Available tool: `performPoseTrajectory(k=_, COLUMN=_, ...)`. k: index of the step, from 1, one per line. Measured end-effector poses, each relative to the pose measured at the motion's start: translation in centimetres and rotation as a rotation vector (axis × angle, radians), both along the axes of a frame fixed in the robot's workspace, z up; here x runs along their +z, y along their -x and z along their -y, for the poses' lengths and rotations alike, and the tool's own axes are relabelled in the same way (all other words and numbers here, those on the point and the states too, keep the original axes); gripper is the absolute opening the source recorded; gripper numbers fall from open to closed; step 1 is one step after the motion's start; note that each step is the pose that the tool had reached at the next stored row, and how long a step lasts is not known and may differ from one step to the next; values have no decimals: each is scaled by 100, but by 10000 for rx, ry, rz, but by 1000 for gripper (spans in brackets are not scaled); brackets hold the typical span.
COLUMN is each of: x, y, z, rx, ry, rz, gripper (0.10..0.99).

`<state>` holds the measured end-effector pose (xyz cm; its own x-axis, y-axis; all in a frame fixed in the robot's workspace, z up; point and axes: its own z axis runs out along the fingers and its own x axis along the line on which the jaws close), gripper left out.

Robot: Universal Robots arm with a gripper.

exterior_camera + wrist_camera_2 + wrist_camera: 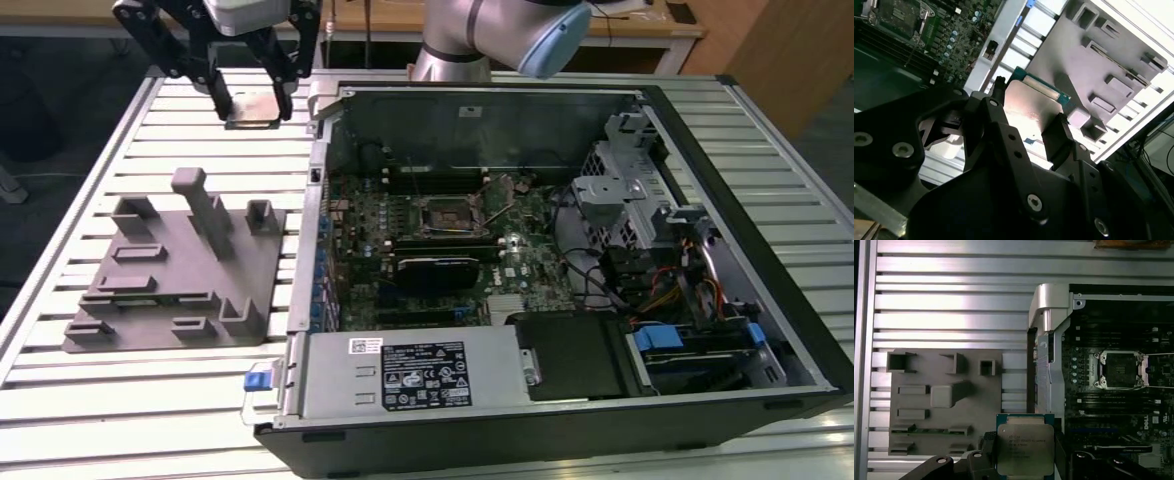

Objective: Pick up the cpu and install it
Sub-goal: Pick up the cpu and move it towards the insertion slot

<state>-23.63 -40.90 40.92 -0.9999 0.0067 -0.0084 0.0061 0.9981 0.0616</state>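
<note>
**cpu [1025,450] pinched in gripper [254,103], socket empty**

Slatted metal table [134,400] carries everything. In the exterior view the open computer case [400,445] runs from centre out to 3 o'clock. The grey fixture [174,270] lies flat at 9 o'clock, just beside the case. The motherboard [400,250] faces up inside the case.

The gripper is at 11 o'clock in the exterior view, over bare table, clear of the case wall. Its jaws are clenched on the cpu, one finger on each opposite edge, as both wrist views show. The chip looks lifted off the table. The socket [447,213] is bare and sits at roughly 4 o'clock from the gripper, well apart.

Step in hand, my read: the carry. To do it well:
- keep the chip level
- grip the edges only, firm but not crushing
- ride high enough to clear the case rim
- keep the chip square to the socket, so no twisting is needed over the contacts

The cpu is a thin, flat square. It has a pale silver lid with faint print and clipped corners, and a green board rim shows around the lid. It is probably rigid, light and slick, and likely to slide if tilted.
</note>
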Motion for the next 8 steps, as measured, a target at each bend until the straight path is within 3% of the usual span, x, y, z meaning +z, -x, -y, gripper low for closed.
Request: performPoseTrajectory(k=8, x=0, y=-207, z=0, rx=0, ry=0, rz=0, gripper=545)
